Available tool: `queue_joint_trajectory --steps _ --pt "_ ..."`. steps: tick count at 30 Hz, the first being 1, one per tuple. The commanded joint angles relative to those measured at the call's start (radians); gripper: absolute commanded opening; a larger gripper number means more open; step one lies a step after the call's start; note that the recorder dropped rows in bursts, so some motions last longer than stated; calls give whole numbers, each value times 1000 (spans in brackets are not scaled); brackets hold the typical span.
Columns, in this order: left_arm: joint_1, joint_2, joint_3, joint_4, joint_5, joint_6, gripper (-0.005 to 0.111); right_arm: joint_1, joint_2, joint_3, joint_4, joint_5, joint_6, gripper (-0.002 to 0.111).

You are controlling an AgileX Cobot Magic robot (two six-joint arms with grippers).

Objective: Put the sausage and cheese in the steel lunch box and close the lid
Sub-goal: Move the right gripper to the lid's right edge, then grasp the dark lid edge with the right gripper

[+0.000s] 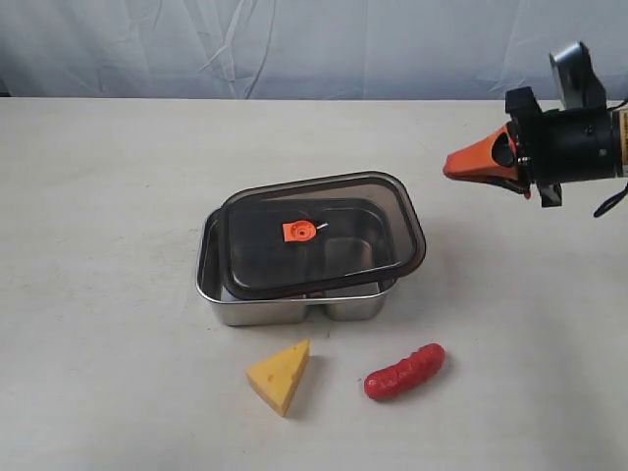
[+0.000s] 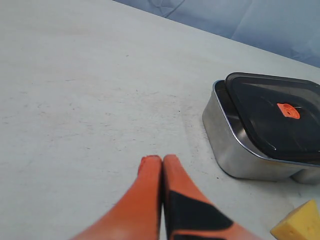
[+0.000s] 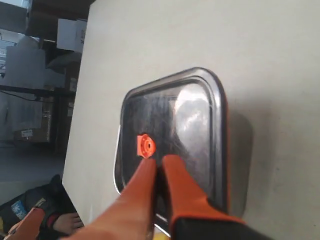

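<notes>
Pale, scuffed table [image 1: 118, 196] fills the scene, a wrinkled light cloth [image 1: 294, 49] hanging behind it. Near the middle stands the steel lunch box [image 1: 257, 312], with the lid [image 1: 334, 240] lying askew on top, shifted right and back so the box's left and front rim shows bare; it seems to rest loosely rather than seated, though the dark plastic makes that hard to judge. On the table in front of the box the cheese [image 1: 280, 375] lies left of the sausage [image 1: 404, 371], the two apart. The right pincer [image 1: 449, 167] hangs above the table to the right of the box, closed on nothing. The left pincer [image 2: 159, 161] is likewise closed and empty, over bare table near the box
</notes>
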Motion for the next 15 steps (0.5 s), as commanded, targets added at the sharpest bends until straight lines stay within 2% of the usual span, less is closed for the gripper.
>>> queue_joint_trajectory --steps 1,3,4,15 --pt "0 -4 1 5 -7 -1 0 -1 66 5 3 20 13 38" --pt "0 -4 1 5 -7 -1 0 -1 89 5 3 18 13 53" --pt "0 -4 1 5 -7 -1 0 3 101 5 3 18 13 56" --pt "0 -4 1 5 -7 -1 0 150 180 5 3 35 13 53"
